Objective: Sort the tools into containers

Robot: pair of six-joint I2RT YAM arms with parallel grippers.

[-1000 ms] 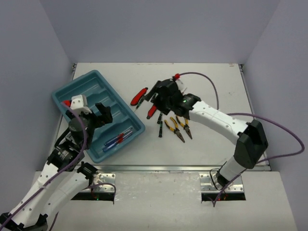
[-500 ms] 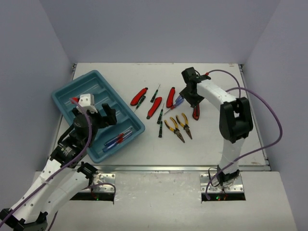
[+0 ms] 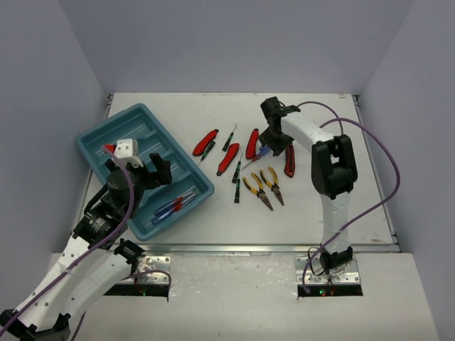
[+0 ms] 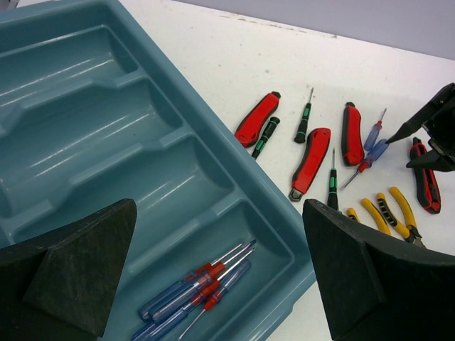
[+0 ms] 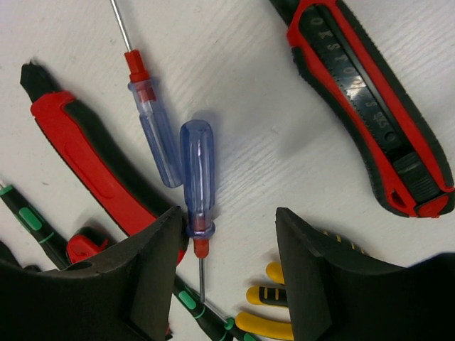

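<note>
Tray (image 4: 85,85), teal, with four long parallel compartments counted. Inside it, blue screwdrivers (image 4: 195,288), at least three, bunched lengthwise in the end compartment at the tray's near end. Exact number in that bunch hard to tell, handles overlapping.

Blue pair (image 5: 195,177) loose on the white table (image 3: 249,220): two clear blue handles touching side by side, shafts pointing opposite ways. Right gripper (image 5: 224,234) down at that pair, jaws partly apart and clamped on nothing. One finger (image 5: 153,263) right against the red collar of the nearer screwdriver, the other clear of it.

Four red-handled cutters in all on the table: three to the left of the right gripper, one just to its right. At least three green screwdrivers (image 4: 306,122), thin, black with green bands, scattered among the cutters; full count unclear. Two pairs of yellow-handled pliers (image 3: 264,188) side by side, just beyond the blue pair toward the table's near edge.

Over the tray, left gripper (image 4: 219,234) spread wide and empty, the bunched blue screwdrivers showing between its fingers (image 4: 71,270).
</note>
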